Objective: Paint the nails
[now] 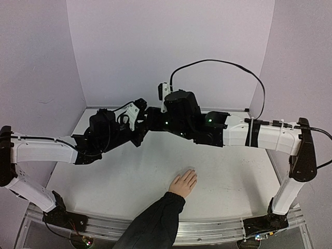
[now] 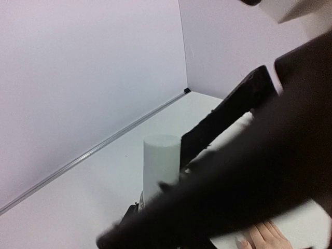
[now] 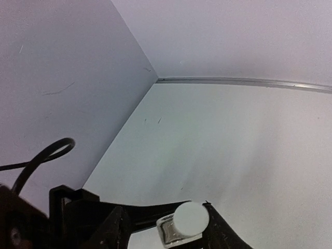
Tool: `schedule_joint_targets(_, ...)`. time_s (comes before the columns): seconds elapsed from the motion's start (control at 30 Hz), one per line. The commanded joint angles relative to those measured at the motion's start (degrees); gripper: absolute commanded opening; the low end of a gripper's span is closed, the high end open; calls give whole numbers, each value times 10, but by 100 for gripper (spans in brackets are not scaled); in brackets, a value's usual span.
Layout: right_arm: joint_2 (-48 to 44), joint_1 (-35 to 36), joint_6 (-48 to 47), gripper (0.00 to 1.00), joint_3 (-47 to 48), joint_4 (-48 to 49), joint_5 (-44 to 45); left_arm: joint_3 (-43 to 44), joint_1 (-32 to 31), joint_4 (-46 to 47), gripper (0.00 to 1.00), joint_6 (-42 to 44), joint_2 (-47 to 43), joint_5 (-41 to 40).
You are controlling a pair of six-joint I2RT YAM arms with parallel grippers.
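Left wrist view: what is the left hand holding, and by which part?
Nothing; the right hand holds the small white-capped bottle by its clear body; the left hand itself is mostly hidden.

This looks like a robotics lab test cell. A white tabletop (image 1: 129, 176) is boxed in on three sides by plain pale lilac panels (image 1: 171, 46). An aluminium frame rail (image 1: 207, 232) runs across the bottom of the overhead view. A white-and-black left arm (image 1: 41, 150) and right arm (image 1: 264, 136) are bolted at the lower corners, and a loose black cable (image 1: 228, 63) loops at upper right.
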Motion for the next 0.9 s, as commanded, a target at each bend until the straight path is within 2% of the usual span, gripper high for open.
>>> schedule_joint_targets(0.0,-85,12,-70,58,-46,-2,-84,-6,-7,-12,0,-35,-59,-6)
schedule_joint_targets(0.1,-126,2,-132,77,-74,2,-110,-7,-6,-80,0,-52,-88,-2)
schedule_joint_targets(0.2,-159,-25,-163,89,-102,5,-175,-15,-4,-117,0,-74,-118,9)
schedule_joint_targets(0.27,-171,-55,-170,94,-116,9,-248,-18,4,-135,0,-91,-138,50)
schedule_joint_targets(0.43,-175,-112,-225,92,-142,46,-481,-17,63,-141,0,-167,-177,321)
schedule_joint_targets(0.57,-173,-118,-241,86,-147,92,-614,-5,75,-141,0,-181,-187,484)
schedule_joint_targets(0.7,-150,-118,-220,76,-134,139,-708,9,75,-141,0,-203,-175,567)
schedule_joint_targets(0.87,-125,-118,-201,63,-116,165,-738,18,74,-138,0,-223,-160,610)
